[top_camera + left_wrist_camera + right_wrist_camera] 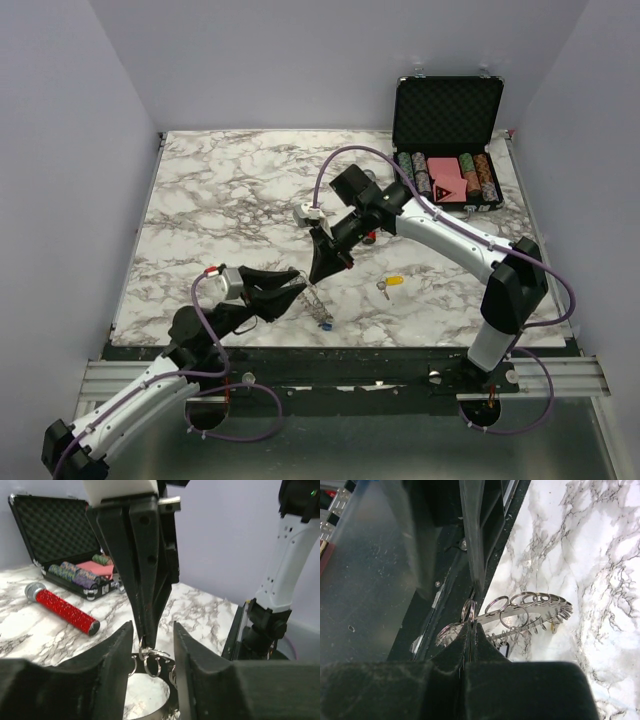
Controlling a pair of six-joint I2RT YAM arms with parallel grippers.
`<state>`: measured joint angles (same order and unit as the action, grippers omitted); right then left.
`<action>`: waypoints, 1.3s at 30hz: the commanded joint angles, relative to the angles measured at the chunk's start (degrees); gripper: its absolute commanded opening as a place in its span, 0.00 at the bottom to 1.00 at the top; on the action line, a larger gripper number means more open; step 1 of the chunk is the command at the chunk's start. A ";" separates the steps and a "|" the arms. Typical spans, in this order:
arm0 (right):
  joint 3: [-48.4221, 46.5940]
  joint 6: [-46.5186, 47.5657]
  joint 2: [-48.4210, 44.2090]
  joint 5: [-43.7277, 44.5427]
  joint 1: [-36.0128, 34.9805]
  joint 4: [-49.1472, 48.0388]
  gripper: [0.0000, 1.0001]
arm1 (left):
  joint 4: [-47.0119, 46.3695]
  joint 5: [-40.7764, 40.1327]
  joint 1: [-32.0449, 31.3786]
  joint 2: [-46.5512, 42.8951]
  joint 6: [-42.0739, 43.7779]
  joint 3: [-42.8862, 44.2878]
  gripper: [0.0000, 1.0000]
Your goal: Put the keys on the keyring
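Note:
The keyring [532, 605], a thin silver band with many small wire loops round its rim, hangs just above the marble table [220, 200]. My right gripper [471, 626] points mostly sideways, slanting down, and is shut on one small loop at its rim. My left gripper [152, 630] is open, its fingers [112, 670] on either side of the keyring [150, 661], with a gap on both sides. A yellow-headed key [392, 282] lies on the table right of the grippers. A blue-headed key [326, 324] hangs from the keyring [314, 300].
A black case [447, 100] with striped poker chips stands open at the back right. A red cylinder with a silver cap [62, 609] lies in front of it. The right arm's base [265, 625] stands close by, at the table's front edge.

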<state>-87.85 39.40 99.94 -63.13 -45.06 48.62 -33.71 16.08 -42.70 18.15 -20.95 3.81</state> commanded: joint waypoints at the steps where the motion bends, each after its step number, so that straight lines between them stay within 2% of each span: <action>1: 0.75 -1.96 -1.94 0.29 -0.38 -3.36 0.00 | 5.31 -3.42 0.07 -6.19 -2.34 -0.65 0.49; 5: 0.75 -1.87 -1.94 0.20 -0.38 -3.27 0.00 | 12.33 -8.06 0.07 -10.15 -2.52 0.23 0.52; 8: 0.75 -1.87 -2.29 0.29 -0.38 -3.27 0.00 | 19.71 -11.76 0.07 -10.95 -1.73 1.72 0.38; 12: 0.76 -1.95 -2.38 0.12 -0.03 -3.18 0.00 | 23.34 -12.12 0.07 -9.02 -0.94 2.95 0.29; 19: 0.67 -1.78 -2.21 -0.23 0.06 -3.01 0.00 | 21.15 -12.39 0.07 -8.57 -0.41 1.81 0.27; 31: 0.67 -1.69 -2.12 -0.41 0.06 -2.83 0.00 | 15.17 -2.72 -0.02 -4.18 -1.02 1.55 0.28; 39: 0.76 -1.69 -1.77 -0.15 0.06 -2.83 0.00 | 15.78 0.09 0.07 -8.65 -2.52 0.49 0.29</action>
<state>-87.55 38.06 99.63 -62.43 -45.04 46.72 -16.69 12.82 -42.72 12.34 -22.35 5.21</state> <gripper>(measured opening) 0.007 0.286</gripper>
